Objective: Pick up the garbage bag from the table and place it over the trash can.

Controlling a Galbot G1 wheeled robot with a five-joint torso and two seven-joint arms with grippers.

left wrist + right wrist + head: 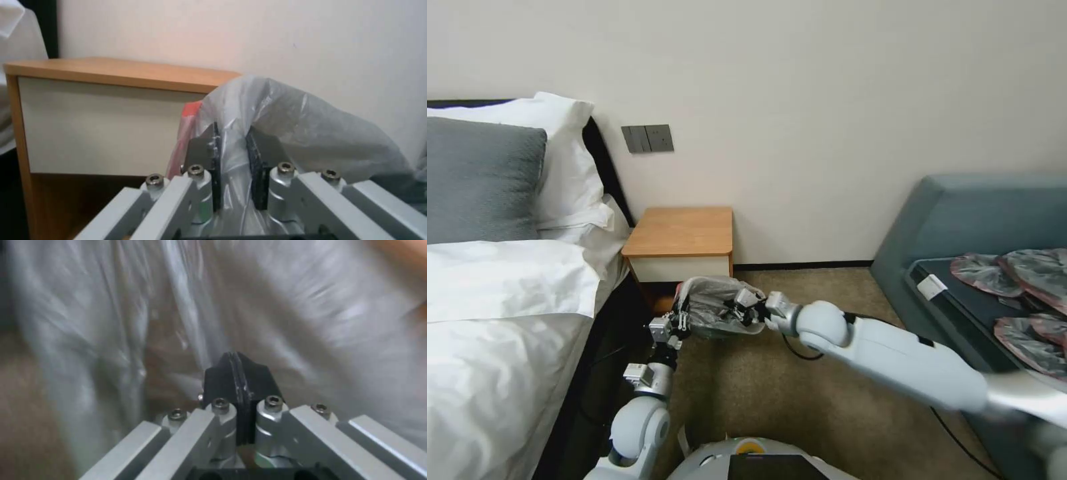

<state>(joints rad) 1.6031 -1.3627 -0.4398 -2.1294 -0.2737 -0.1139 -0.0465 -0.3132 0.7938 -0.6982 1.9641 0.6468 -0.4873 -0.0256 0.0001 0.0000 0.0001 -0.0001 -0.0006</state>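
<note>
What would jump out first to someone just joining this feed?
The garbage bag, held stretched between both grippers low in front of the table. The left gripper pinches a fold near the bag's red rim; the right gripper is shut against the plastic. More crumpled bags lie on the blue-grey sofa at right.

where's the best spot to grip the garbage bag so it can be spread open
Probably by the rim, at two opposite sides. The garbage bag hangs spread open in front of the table, its pinkish-red rim gathered on the robot's left. The left gripper comes from below and pinches a fold beside that rim; the right gripper clamps film from the opposite side. Pulling apart should open the mouth wider.
</note>
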